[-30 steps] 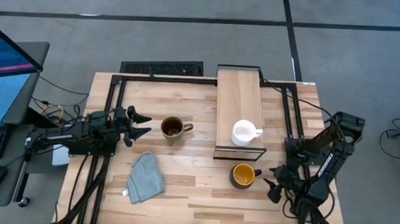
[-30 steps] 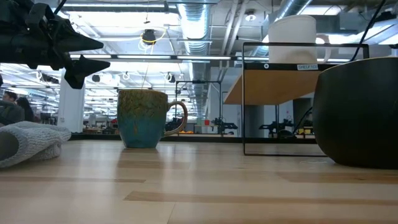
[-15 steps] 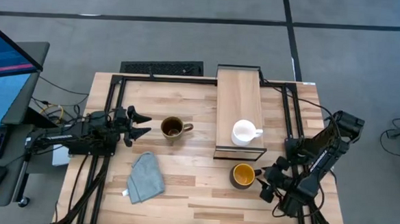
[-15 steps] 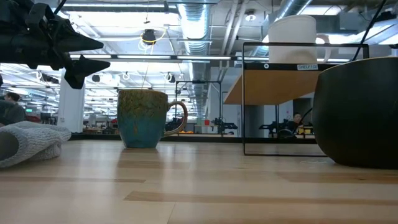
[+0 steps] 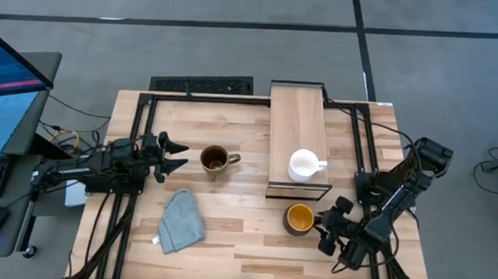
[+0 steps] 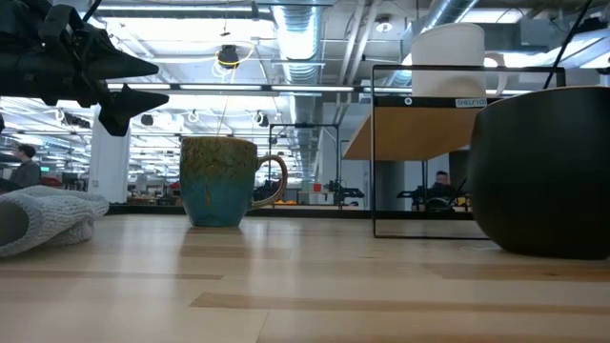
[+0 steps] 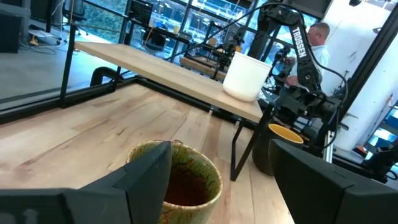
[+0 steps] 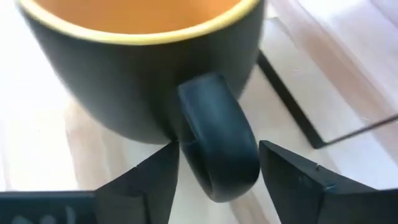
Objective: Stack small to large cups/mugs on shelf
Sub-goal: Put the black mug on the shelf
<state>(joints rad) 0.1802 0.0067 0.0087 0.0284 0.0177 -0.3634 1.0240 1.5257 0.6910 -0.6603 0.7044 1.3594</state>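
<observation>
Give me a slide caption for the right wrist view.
Right gripper open, its fingers straddling the handle of the dark mug beside the shelf's frame.

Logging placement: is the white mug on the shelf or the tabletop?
On the shelf: the white mug stands upright at its near end.

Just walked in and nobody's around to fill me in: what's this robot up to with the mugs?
It is putting mugs on the shelf. The small white mug already stands on it. The right hand is open around the handle of the dark mug, which sits on the table in front of the shelf. The left hand waits, open, beside the olive-brown mug, not touching it. A grey cloth lies nearby.
</observation>
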